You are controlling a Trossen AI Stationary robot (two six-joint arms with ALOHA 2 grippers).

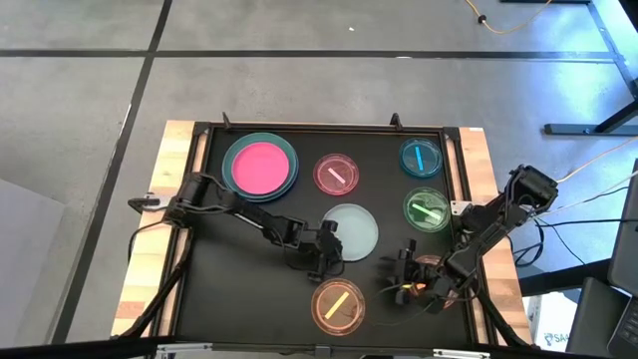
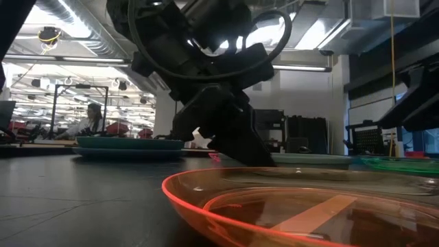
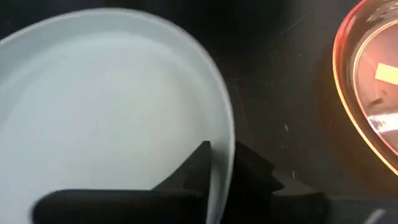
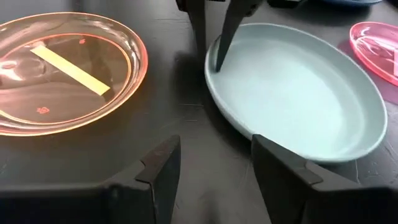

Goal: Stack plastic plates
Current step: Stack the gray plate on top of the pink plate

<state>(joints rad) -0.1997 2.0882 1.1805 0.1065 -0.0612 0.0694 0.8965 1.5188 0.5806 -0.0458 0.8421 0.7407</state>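
My left gripper (image 1: 327,249) stands at the near-left rim of the pale mint plate (image 1: 353,231), which lies flat on the black mat. Its fingers (image 4: 200,28) straddle that rim and are shut on it. My right gripper (image 1: 407,267) hovers open near the table's near-right corner, between the mint plate (image 4: 298,87) and the orange dish (image 4: 62,68), touching nothing. The magenta plate (image 1: 260,166) rests on the teal and blue plates at far left. Pink (image 1: 337,174), cyan (image 1: 421,158), green (image 1: 427,210) and orange (image 1: 338,306) dishes lie singly. My left gripper holds the mint plate by its rim (image 3: 222,140) on the near-left side. One finger (image 3: 196,168) is inside the plate and one (image 3: 252,171) outside it. The fingers come from above, slanting down. The plate lies flat on the mat.
The black mat sits in a wooden-edged table (image 1: 150,259). The orange dish (image 2: 309,206) lies close before the low camera. The green dish is just far of my right gripper. Bare mat shows at the near left (image 1: 229,289). A person sits far off in the room (image 2: 89,120).
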